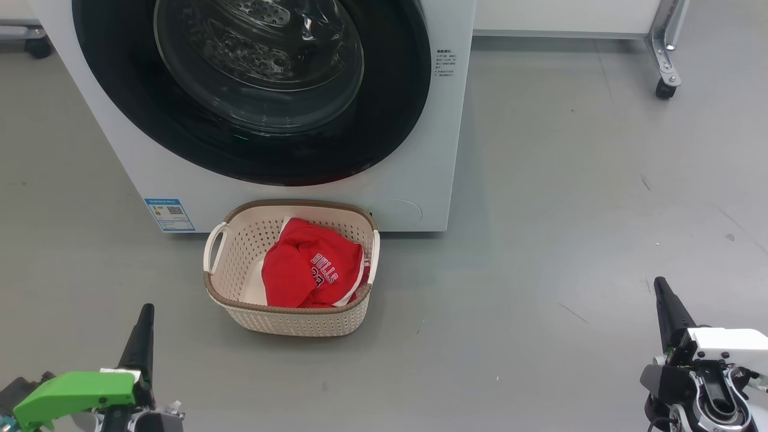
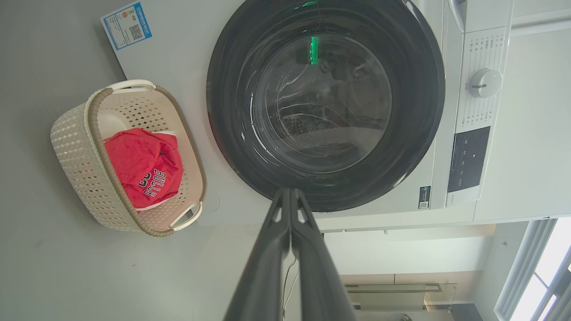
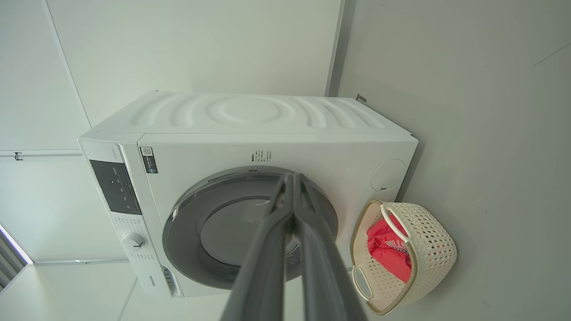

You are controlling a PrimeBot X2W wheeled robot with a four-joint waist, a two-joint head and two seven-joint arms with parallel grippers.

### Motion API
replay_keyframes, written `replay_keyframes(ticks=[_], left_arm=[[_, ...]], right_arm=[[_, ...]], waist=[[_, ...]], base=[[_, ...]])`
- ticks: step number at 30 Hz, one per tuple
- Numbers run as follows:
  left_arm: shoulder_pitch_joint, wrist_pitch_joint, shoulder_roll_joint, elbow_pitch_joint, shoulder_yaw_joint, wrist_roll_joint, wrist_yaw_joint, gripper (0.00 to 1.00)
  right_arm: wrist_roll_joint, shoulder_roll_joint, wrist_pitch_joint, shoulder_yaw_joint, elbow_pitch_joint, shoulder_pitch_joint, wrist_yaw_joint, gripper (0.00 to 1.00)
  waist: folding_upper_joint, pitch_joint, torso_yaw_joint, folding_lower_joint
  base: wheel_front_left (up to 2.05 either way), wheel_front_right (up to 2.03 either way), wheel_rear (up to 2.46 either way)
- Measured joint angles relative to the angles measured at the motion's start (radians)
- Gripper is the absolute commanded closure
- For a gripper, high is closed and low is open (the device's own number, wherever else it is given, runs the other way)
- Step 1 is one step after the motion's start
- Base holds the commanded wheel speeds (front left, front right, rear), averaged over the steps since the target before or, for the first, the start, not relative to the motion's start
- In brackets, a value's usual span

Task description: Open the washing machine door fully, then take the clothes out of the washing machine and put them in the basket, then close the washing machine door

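Note:
The white washing machine (image 1: 420, 150) stands ahead with its round black-rimmed door (image 1: 252, 90) shut flat against the front; through the glass I see bare steel drum. On the floor right in front sits the cream basket (image 1: 222, 264), and the red clothes (image 1: 306, 270) printed "BULLS" lie inside it. My left gripper (image 1: 145, 312) is low at the left, shut and empty. My right gripper (image 1: 660, 285) is low at the right, shut and empty. Both are well back from the basket. The wrist views show the door (image 2: 325, 102), the basket (image 3: 428, 249) and the clothes (image 2: 142, 165).
Grey floor surrounds the washer. A wheeled metal frame leg (image 1: 665, 66) stands at the far right, another castor (image 1: 37, 47) at the far left. A white wall runs behind. The washer's control dial (image 2: 484, 83) and dark panel (image 2: 468, 158) are near the door.

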Motion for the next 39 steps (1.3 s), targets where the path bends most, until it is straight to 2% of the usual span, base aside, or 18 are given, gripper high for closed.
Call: replay_keyframes(ticks=[39], left_arm=[[-0.001, 0.007, 0.0, 0.011, 0.005, 0.0, 0.0, 1.0]], right_arm=[[0.0, 0.0, 0.0, 0.0, 0.0, 0.0, 0.0, 1.0]], waist=[[0.0, 0.0, 0.0, 0.0]], base=[[0.0, 0.0, 0.0]])
